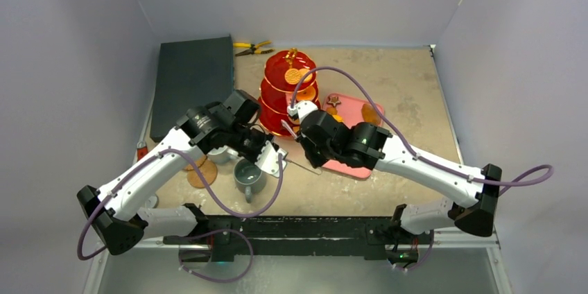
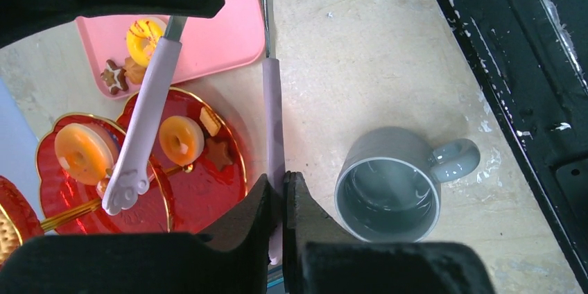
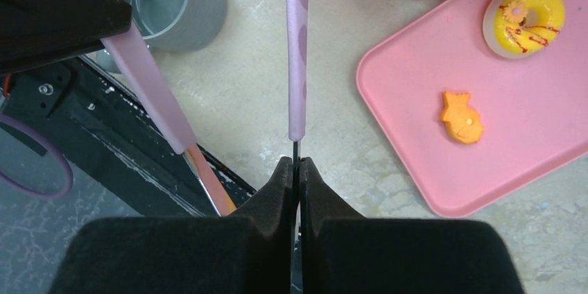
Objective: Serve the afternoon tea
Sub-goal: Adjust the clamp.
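Observation:
The red three-tier stand (image 1: 290, 89) with biscuits stands at the back centre. Its lower tier (image 2: 201, 190) carries orange ring pastries (image 2: 182, 139) and a brown star biscuit. My left gripper (image 2: 281, 183) is shut on the lilac handle of a utensil (image 2: 272, 114) beside the grey mug (image 2: 388, 186). My right gripper (image 3: 296, 166) is shut on the thin metal end of a second lilac-handled utensil (image 3: 298, 44), whose paw-shaped handle end (image 2: 125, 190) hangs over the stand. The pink tray (image 3: 485, 162) holds a yellow doughnut (image 3: 523, 20) and an orange fish biscuit (image 3: 462, 117).
A dark slab (image 1: 191, 79) and yellow-handled pliers (image 1: 252, 48) lie at the back left. Cork coasters (image 1: 202, 176) and a white mug (image 1: 222, 155) sit partly under the left arm. The black frame at the table's near edge (image 1: 305, 228) runs close to the grey mug (image 1: 248, 177).

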Action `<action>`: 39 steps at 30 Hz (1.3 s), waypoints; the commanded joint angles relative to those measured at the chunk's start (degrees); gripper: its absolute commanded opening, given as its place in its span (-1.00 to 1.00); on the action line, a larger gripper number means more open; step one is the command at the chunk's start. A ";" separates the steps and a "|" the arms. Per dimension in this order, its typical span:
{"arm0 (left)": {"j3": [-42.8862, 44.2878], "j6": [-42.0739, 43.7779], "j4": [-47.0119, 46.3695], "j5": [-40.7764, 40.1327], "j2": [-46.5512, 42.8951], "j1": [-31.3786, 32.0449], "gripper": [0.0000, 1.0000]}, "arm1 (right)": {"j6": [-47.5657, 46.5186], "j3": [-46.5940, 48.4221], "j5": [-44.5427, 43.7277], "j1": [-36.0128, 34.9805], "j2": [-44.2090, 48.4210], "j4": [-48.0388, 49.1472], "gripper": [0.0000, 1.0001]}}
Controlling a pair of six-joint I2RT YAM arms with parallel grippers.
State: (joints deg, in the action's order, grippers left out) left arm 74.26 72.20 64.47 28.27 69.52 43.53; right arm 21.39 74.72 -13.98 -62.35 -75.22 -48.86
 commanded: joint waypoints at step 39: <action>4.23 -30.05 -8.08 10.62 -7.87 -4.30 -1.00 | -7.01 6.74 -1.51 1.79 18.13 19.27 0.97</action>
State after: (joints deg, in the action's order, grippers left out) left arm 79.13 57.25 67.61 31.00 67.90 42.63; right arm 15.59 81.49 -15.68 -61.84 -64.99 -41.36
